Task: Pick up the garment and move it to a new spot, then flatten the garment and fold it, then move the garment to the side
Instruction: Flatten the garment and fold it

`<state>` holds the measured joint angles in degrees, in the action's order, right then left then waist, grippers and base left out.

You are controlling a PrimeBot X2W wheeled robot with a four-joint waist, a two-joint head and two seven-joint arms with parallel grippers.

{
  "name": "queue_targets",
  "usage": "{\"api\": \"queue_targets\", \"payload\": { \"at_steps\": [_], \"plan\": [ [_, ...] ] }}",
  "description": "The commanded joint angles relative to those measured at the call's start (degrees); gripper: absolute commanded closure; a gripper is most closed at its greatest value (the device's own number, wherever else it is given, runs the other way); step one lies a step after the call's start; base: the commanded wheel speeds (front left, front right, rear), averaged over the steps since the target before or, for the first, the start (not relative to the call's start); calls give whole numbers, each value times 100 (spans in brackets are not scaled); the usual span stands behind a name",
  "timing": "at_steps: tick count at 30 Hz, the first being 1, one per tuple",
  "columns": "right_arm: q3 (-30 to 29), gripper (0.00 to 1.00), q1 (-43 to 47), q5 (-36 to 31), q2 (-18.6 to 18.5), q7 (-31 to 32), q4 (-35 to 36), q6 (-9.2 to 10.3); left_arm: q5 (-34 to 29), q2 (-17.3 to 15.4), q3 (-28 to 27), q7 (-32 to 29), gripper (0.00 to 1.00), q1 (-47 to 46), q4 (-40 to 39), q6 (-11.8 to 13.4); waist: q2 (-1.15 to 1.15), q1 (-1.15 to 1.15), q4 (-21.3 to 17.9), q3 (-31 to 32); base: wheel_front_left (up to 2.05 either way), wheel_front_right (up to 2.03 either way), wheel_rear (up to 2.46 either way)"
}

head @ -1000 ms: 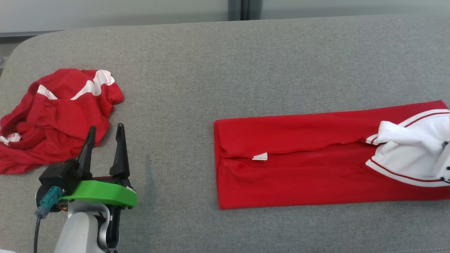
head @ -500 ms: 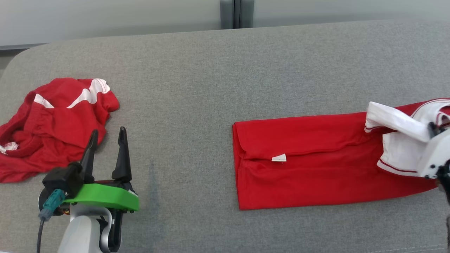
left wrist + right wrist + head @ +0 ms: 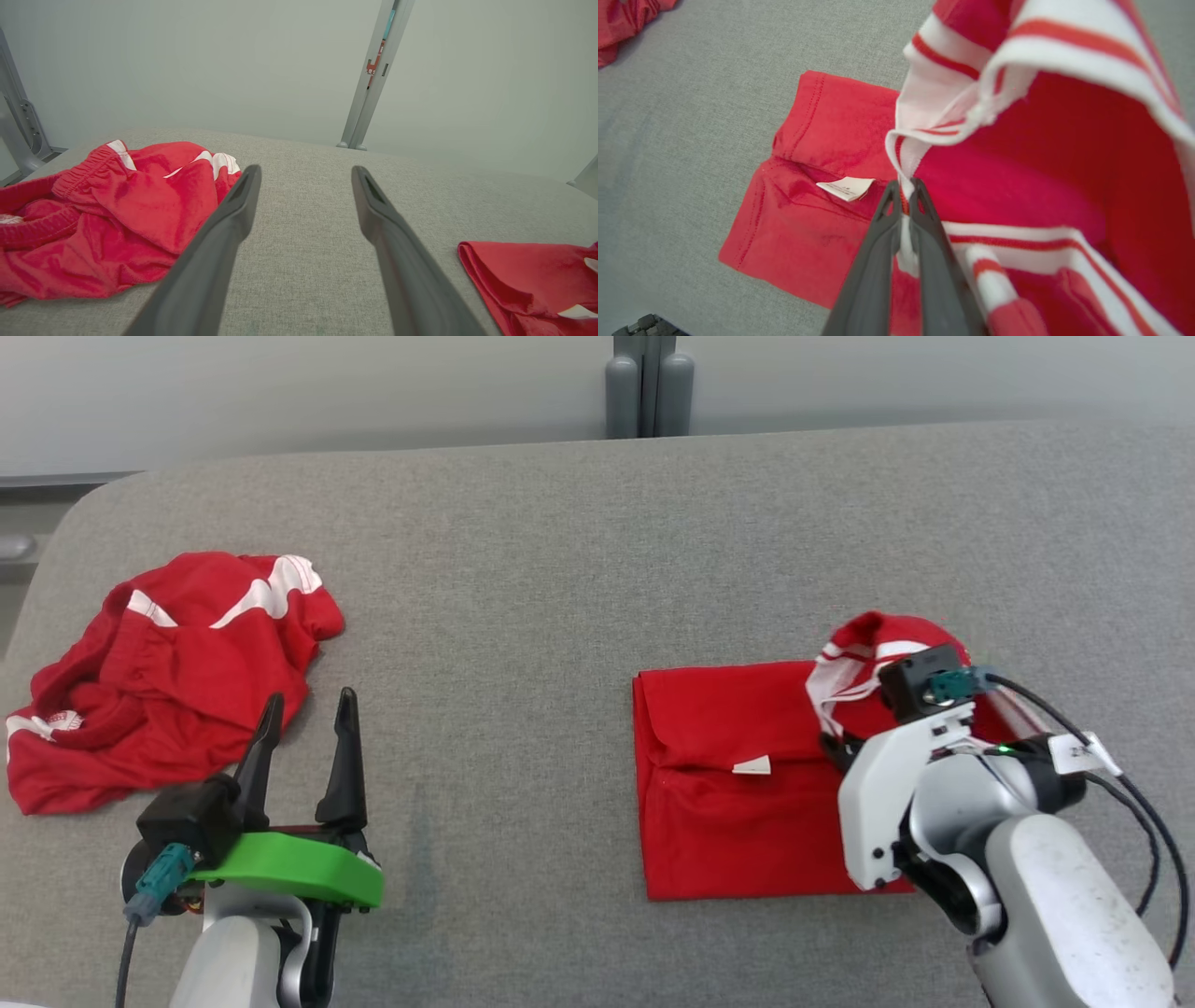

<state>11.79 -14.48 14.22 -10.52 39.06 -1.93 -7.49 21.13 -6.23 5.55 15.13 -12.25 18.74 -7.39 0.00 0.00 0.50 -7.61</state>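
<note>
Pinches the white, red-striped hem of the long red knit garment in the right gripper, both dark fingers pressed together on the cloth. Holds that striped end raised and arched over the flat red portion, folded double and lying right of centre on the grey woven fabric surface, small white label facing up near the fold. Poses the left gripper low at the near left, jaws spread wide and empty, fingertips just beside a crumpled red-and-white heap of sports cloth, well apart from the held garment.
</note>
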Motion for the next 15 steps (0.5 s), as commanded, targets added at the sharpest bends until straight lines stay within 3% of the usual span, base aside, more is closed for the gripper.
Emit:
{"api": "queue_targets", "payload": {
  "at_steps": [1,15],
  "plan": [
    [173,100,-131,104,36,-19,-137,1,30,-8,18,-2,0,57,10,-11,0,0,51,-4,0,0,0],
    [1471,100,-1192,329,259,-246,-1535,1,83,41,116,-2,0,-132,11,-11,0,0,319,-208,0,0,0]
  ]
}}
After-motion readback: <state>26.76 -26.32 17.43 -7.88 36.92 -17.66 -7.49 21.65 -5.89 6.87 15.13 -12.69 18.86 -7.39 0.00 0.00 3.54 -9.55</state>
